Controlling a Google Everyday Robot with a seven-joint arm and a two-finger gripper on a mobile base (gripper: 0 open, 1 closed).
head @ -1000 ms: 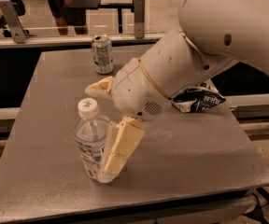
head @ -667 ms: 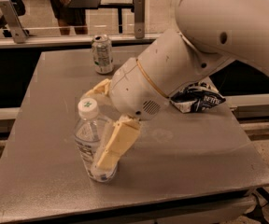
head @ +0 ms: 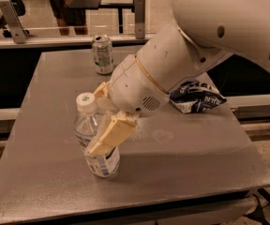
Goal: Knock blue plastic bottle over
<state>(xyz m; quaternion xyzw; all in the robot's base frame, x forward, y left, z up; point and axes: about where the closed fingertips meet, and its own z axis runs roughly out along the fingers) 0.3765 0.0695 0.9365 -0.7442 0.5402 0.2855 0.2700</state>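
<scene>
The gripper (head: 95, 121) is partly open, with the bottle (head: 85, 125) between its fingers. The front finger (head: 109, 135) touches the bottle's side. The bottle stands upright near the desk's (head: 186, 149) front.

The pincer (head: 96, 125) is seen pressed against the upright blue plastic bottle (head: 104, 163) at the lower left of the bench (head: 196, 149), with a drink can (head: 102, 54) placed at upper left and a snack bag (head: 197, 97) right of centre.

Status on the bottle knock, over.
Pincer against blue plastic bottle, front of table. Bottle upright, not yet down. Can and snack bag sit well clear.
</scene>
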